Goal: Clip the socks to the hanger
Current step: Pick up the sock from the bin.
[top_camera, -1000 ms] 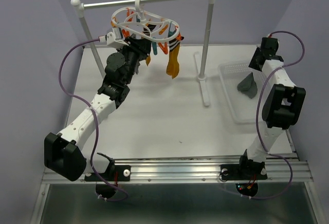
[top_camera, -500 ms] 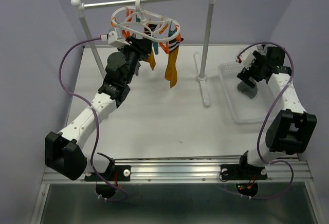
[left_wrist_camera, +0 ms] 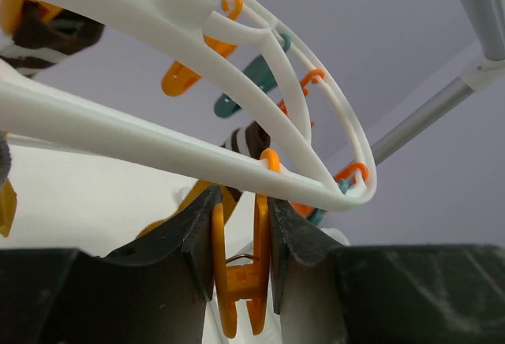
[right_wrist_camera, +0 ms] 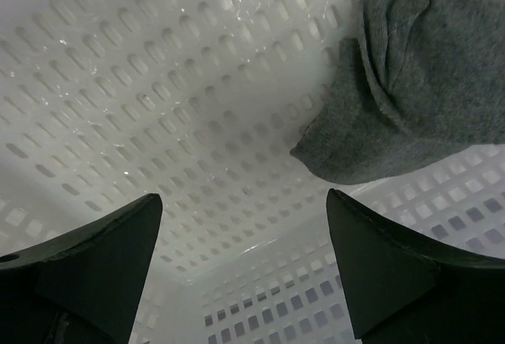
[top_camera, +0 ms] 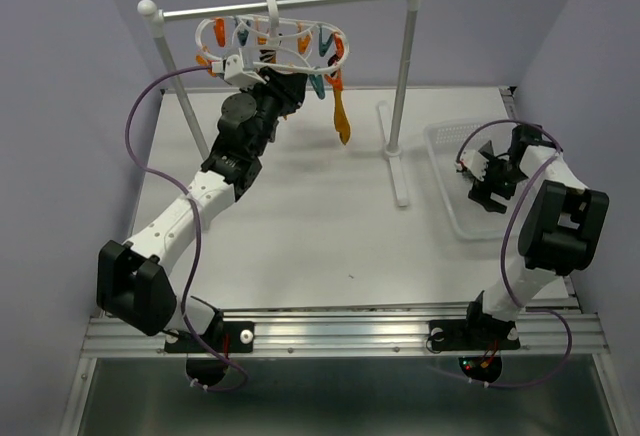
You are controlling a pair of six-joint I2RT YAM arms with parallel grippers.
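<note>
Right gripper (right_wrist_camera: 241,210) down in the basket (right_wrist_camera: 158,84), left gripper (left_wrist_camera: 241,214) up at the hanger (left_wrist_camera: 158,139).
The right jaws stand wide open, with the grey sock (right_wrist_camera: 410,76) lying just beyond one finger, untouched. Farther back, the left jaws pinch an orange clip (left_wrist_camera: 237,281) under the hanger's rim, and a mustard sock (top_camera: 342,121) dangles nearby.

A white-posted metal rail stand (top_camera: 285,1) is standing at 12 o'clock on the white table (top_camera: 300,226), its bar spanning two ball-capped posts. A clear perforated plastic basket (top_camera: 450,191) is sitting at 3 o'clock, near one of the stand's feet.
</note>
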